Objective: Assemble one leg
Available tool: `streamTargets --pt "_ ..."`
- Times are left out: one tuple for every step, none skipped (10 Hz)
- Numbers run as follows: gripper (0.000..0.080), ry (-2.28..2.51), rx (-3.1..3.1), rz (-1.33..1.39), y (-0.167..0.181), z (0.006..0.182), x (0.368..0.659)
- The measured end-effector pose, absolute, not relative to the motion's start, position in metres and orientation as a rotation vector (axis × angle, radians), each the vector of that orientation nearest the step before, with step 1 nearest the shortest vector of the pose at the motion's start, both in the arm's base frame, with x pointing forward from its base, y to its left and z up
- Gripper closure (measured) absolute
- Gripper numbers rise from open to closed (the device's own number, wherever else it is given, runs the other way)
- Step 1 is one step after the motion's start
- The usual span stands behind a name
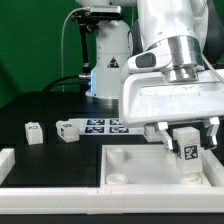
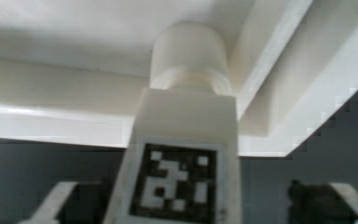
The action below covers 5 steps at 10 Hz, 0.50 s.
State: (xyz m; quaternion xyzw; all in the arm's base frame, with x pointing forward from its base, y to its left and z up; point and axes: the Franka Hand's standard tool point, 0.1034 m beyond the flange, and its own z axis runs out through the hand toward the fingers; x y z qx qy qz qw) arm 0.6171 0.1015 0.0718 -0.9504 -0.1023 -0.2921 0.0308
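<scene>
A white leg (image 1: 188,152) with a black-and-white tag stands upright over the near right part of the large white plate (image 1: 140,165). My gripper (image 1: 185,135) straddles its top, with the jaws open. In the wrist view the leg (image 2: 179,150) runs away from the camera and its round end sits against the plate's raised corner (image 2: 291,90). One finger (image 2: 69,205) is close beside the leg. The other finger (image 2: 327,198) stands apart from it with a dark gap between. Whether the leg's end sits in a socket is hidden.
Two loose legs (image 1: 35,131) (image 1: 67,130) lie on the dark table at the exterior view's left. The marker board (image 1: 103,126) lies behind the plate. A white rail (image 1: 50,198) runs along the front edge. The arm's base (image 1: 108,70) stands at the back.
</scene>
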Motion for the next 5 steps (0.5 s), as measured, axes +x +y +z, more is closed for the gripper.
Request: streamTargets --pt "0.0183 -0.315 -2.929 -0.899 0.1016 0.0714 0.6169" --pt "0.016 -0.316 -2.929 -0.898 0.1016 0.0713 0.6168" --pt "0.016 -0.316 -2.929 -0.898 0.1016 0.0711 0.6168" --pt "0.0151 -0.316 -2.929 -0.898 0.1016 0.071 0.6167" --pt "0.0151 -0.316 -2.929 -0.898 0.1016 0.071 0.6167"
